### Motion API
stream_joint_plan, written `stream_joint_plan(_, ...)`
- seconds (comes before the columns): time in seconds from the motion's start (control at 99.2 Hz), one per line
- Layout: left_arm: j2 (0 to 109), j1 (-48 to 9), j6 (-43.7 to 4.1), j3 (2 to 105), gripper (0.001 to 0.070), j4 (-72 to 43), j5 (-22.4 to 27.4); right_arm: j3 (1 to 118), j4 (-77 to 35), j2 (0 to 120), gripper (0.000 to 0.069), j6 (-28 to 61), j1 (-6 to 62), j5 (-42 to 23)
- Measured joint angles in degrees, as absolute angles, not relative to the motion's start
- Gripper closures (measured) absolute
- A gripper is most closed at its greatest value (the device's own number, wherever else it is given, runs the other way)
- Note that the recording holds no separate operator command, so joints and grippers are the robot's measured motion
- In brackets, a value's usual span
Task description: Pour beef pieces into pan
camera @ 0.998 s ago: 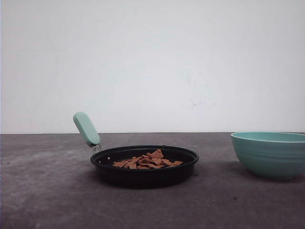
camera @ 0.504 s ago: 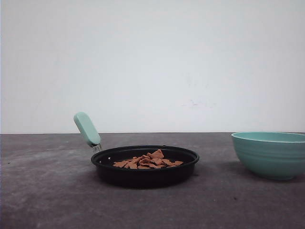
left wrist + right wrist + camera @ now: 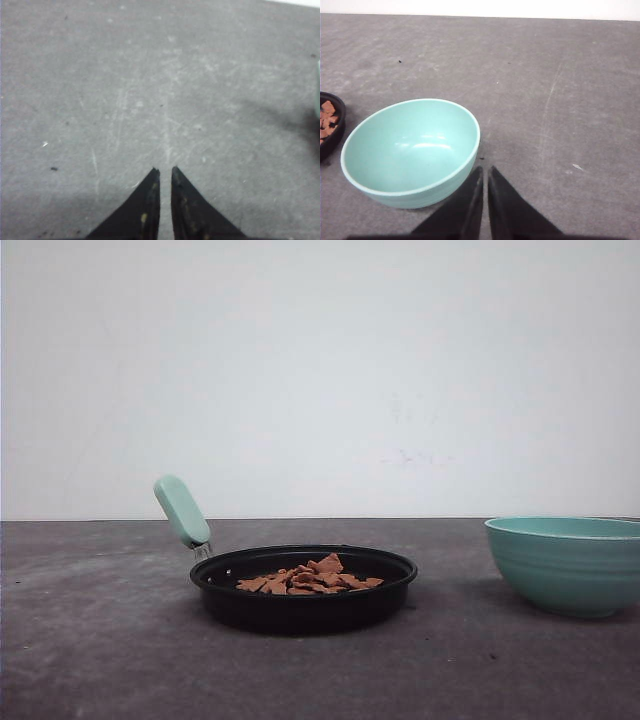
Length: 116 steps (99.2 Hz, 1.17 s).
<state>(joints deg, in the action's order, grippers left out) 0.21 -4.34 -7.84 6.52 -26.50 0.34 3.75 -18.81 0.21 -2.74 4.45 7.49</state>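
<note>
The black pan (image 3: 303, 592) sits on the dark table left of centre, its mint-green handle (image 3: 182, 510) rising to the back left. A heap of reddish-brown beef pieces (image 3: 310, 576) lies inside it; a slice of the pan with beef pieces (image 3: 326, 120) also shows in the right wrist view. My left gripper (image 3: 163, 171) is shut over bare table with nothing between its fingers. My right gripper (image 3: 485, 169) is shut and empty, just beside the rim of the teal bowl (image 3: 410, 150).
The teal ribbed bowl (image 3: 568, 563) stands empty at the right of the table. A white wall rises behind the table's far edge. Bare grey tabletop (image 3: 150, 90) stretches under the left gripper.
</note>
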Motion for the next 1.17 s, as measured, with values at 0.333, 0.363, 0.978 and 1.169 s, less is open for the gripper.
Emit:
stream_joint_plan(0.333, 0.2, -4.3, -8.1, 6.5, 0.0696, -26.4, -1.1, 3.7, -18.8, 0.2, 0.0676, -2.7, 4.4, 7.5)
stream_joint_plan(0.363, 0.2, -4.3, -8.1, 6.5, 0.0696, -26.4, -1.1, 3.7, -18.8, 0.2, 0.0676, -2.7, 4.4, 7.5)
stream_joint_plan(0.978, 0.2, -4.3, -8.1, 6.5, 0.0696, -26.4, -1.1, 3.7, -18.8, 0.2, 0.0676, -2.7, 4.4, 7.5)
stream_joint_plan(1.169, 0.2, -4.3, -8.1, 6.5, 0.0696, -26.4, -1.1, 3.7, -18.8, 0.2, 0.0676, -2.7, 4.4, 7.5)
